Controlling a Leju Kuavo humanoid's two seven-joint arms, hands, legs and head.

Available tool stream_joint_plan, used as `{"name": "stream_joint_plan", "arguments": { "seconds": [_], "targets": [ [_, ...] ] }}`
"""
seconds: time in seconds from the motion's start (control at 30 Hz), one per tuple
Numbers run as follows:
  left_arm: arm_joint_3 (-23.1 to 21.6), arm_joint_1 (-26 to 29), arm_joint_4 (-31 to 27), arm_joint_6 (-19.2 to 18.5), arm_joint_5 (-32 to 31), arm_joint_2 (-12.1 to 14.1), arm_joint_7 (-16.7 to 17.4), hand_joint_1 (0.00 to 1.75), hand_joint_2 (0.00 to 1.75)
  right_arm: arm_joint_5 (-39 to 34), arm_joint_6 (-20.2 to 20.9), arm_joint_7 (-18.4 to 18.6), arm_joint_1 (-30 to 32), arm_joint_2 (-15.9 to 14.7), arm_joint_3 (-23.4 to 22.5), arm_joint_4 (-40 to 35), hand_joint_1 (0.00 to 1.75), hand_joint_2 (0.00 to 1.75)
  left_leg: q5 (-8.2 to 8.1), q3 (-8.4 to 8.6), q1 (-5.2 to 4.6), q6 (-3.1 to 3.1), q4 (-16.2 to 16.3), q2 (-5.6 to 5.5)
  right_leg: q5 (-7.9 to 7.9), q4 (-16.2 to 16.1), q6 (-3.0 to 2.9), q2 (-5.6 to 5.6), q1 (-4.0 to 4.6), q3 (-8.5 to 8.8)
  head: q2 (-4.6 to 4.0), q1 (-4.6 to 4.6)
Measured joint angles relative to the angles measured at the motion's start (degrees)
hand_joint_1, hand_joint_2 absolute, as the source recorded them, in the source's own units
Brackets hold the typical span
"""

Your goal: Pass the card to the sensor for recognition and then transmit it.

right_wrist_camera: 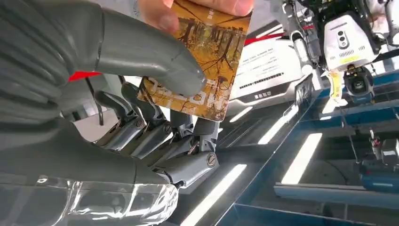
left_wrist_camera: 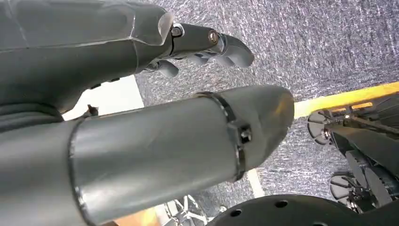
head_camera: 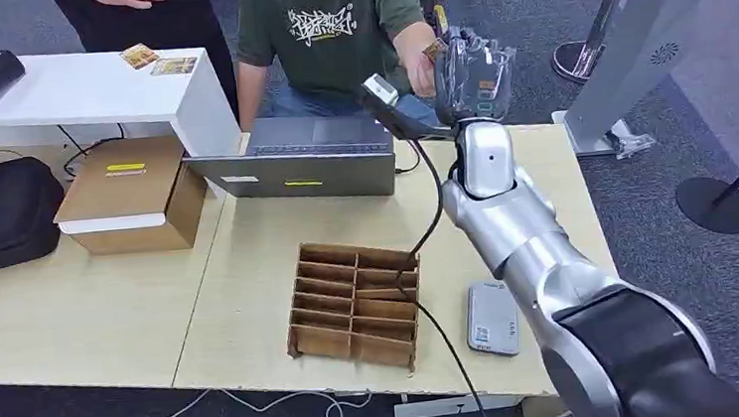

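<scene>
The right hand (right_wrist_camera: pixel 155 122) is pinching the card (right_wrist_camera: pixel 207 61), its upper edge hidden by a person's fingers (right_wrist_camera: pixel 197 7) at twelve o'clock; the left hand (left_wrist_camera: pixel 155 94) is hanging released.

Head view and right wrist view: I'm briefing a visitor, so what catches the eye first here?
The raised right hand at the table's far edge, meeting a person's hand over an orange card; the robot's thumb presses on the card while the person's fingers also hold it. Next, the cardboard divider tray mid-table.
</scene>
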Motion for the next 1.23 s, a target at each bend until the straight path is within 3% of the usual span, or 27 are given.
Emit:
{"name": "stream_joint_plan", "arguments": {
  "seconds": [0.2,0.23,0.27,0.3,1.23],
  "targets": [
    [0.0,0.0,0.0,0.0,0.0,0.0,0.0,0.00,0.00,0.0,0.0,0.2,-0.1,-0.3,0.7,0.4,1.75,1.75,0.00,0.00,0.00,0.00,0.0,0.00,0.00,0.0,0.00,0.00,0.00,0.00,0.00,0.00],
    [0.0,0.0,0.0,0.0,0.0,0.0,0.0,0.00,0.00,0.0,0.0,0.2,-0.2,-0.3,0.8,0.5,0.59,1.75,0.00,0.00,0.00,0.00,0.0,0.00,0.00,0.0,0.00,0.00,0.00,0.00,0.00,0.00],
    [0.0,0.0,0.0,0.0,0.0,0.0,0.0,0.00,0.00,-0.2,0.0,0.2,-0.3,-0.3,0.8,0.6,0.59,1.75,0.00,0.00,0.00,0.00,0.0,0.00,0.00,0.0,0.00,0.00,0.00,0.00,0.00,0.00],
    [0.0,0.0,0.0,0.0,0.0,0.0,0.1,0.00,0.00,-0.4,0.0,0.1,-0.4,-0.3,0.9,0.9,0.00,1.75,0.00,0.00,0.00,0.00,0.0,0.01,0.00,0.0,0.00,0.00,0.00,0.00,0.00,0.00],
    [0.0,-0.2,0.0,-0.2,1.1,0.0,0.2,0.00,0.00,0.0,0.0,0.6,-1.8,-0.3,1.7,5.1,0.00,1.75,0.00,0.01,0.00,0.00,0.0,0.01,0.00,0.0,0.00,0.02,0.00,0.01,0.00,0.00]
  ]
}}
